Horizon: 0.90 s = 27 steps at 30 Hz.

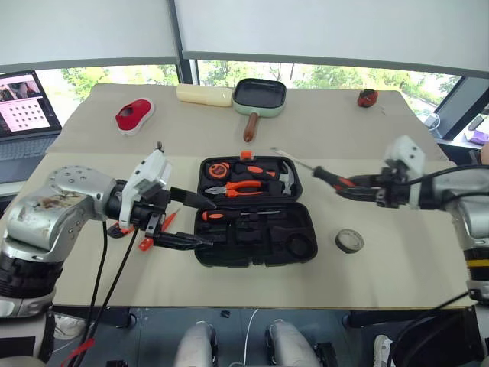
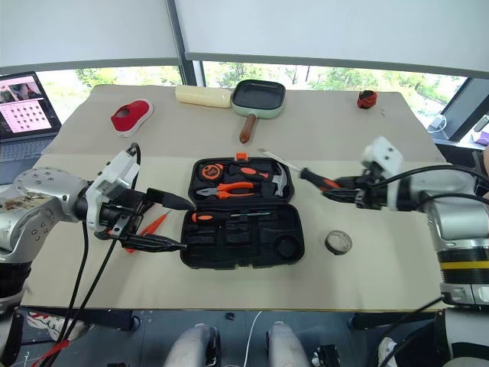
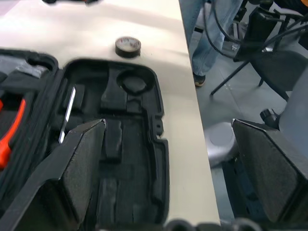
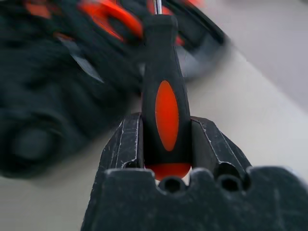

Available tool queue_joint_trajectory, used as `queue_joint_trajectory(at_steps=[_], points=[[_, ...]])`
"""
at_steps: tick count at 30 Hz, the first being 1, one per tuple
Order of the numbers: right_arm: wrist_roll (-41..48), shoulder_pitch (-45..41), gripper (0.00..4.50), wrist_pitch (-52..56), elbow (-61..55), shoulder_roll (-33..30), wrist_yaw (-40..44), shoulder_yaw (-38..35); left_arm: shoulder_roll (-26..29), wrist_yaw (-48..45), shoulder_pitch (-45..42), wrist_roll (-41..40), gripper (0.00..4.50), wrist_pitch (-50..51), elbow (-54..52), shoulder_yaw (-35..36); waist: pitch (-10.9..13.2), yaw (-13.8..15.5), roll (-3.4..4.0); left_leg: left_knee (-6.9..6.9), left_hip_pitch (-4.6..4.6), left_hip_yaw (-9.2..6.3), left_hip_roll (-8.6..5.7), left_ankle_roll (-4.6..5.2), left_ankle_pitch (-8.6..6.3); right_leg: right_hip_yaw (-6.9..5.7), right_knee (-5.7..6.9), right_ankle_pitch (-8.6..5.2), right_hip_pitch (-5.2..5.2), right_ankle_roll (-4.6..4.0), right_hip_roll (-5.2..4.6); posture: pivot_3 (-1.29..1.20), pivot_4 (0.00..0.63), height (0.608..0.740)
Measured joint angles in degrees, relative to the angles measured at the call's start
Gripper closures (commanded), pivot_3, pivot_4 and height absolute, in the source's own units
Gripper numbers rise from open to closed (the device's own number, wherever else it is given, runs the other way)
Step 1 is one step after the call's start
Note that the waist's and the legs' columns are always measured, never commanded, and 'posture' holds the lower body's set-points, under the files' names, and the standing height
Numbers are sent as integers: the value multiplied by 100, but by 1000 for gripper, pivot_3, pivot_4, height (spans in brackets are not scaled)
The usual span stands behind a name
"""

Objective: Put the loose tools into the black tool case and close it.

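Beige table (image 1: 397,252), windows behind; frying pan (image 1: 260,95), red object (image 1: 134,115), laptop (image 1: 23,115) at far edge. Tool case (image 1: 252,210) lies open mid-table, tape roll (image 1: 349,241) just right of it. Right gripper (image 4: 166,139) clamps a screwdriver (image 1: 330,178) above the case's right side. Left gripper (image 1: 183,222) spread wide, empty, at case's left edge; its wrist view shows vacant slots.

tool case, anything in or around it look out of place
Nothing damaged. The black tape roll lies on the table right of the open tool case, not in a slot; a screwdriver is clamped in the right gripper.
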Motion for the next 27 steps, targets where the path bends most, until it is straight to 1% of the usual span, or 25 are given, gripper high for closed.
queue_joint_trajectory(at_steps=[1,2,5,7,9,13,23,25,26,27], points=[[-44,-43,3481,-17,-137,63,95,210,6,7,9,-4,0,-10,-41,1,2,7,-3,1,-2,0,0,0,0,0,0,0,0,0,0,0,150,740],[-100,-65,3481,-54,-296,184,256,606,9,27,15,-22,0,-11,-109,-3,4,31,-6,3,-6,2,-1,0,0,0,-1,0,-1,0,-1,0,150,740],[-214,-53,3481,-143,-272,334,421,1051,13,63,25,-60,0,-11,-155,-2,7,148,-9,15,-22,5,-7,0,0,-1,-1,1,-12,1,-9,0,150,740],[-324,-77,3481,-229,-156,349,415,1100,13,108,31,-71,0,-10,-160,-2,8,179,-11,23,-25,6,-7,0,0,-1,-1,1,-12,2,-10,0,150,740],[-671,-234,3481,-515,302,353,340,1245,12,196,55,-75,0,-7,-180,1,10,190,-14,28,-27,7,-5,0,0,-2,-2,3,-13,3,-9,0,150,740],[-973,-271,3481,-898,752,428,329,1328,12,286,121,-78,0,-8,-200,2,10,171,-14,24,-27,7,-2,0,0,-3,0,2,-16,0,-6,0,150,740],[-1349,-350,3481,-1841,1278,581,399,1431,-12,363,-21,-74,0,-39,-104,-9,12,126,-16,24,-27,5,-2,0,0,-5,1,2,-14,0,-5,0,150,740],[-1396,-354,2474,-1875,1286,581,388,1428,-25,371,-72,-72,0,-75,-94,-9,12,125,-16,24,-27,5,-2,0,0,-5,1,2,-14,0,-5,0,150,740],[-1394,-354,2280,-1871,1285,586,376,1413,-35,374,-85,-72,0,-86,-85,-11,12,123,-16,24,-27,5,-2,0,0,-5,1,2,-14,0,-5,0,150,740],[-1378,-356,1952,-1817,1268,590,382,1379,-44,378,-100,-72,0,-88,-78,-15,12,121,-16,24,-27,5,-2,0,0,-5,1,2,-14,0,-5,0,150,740]])
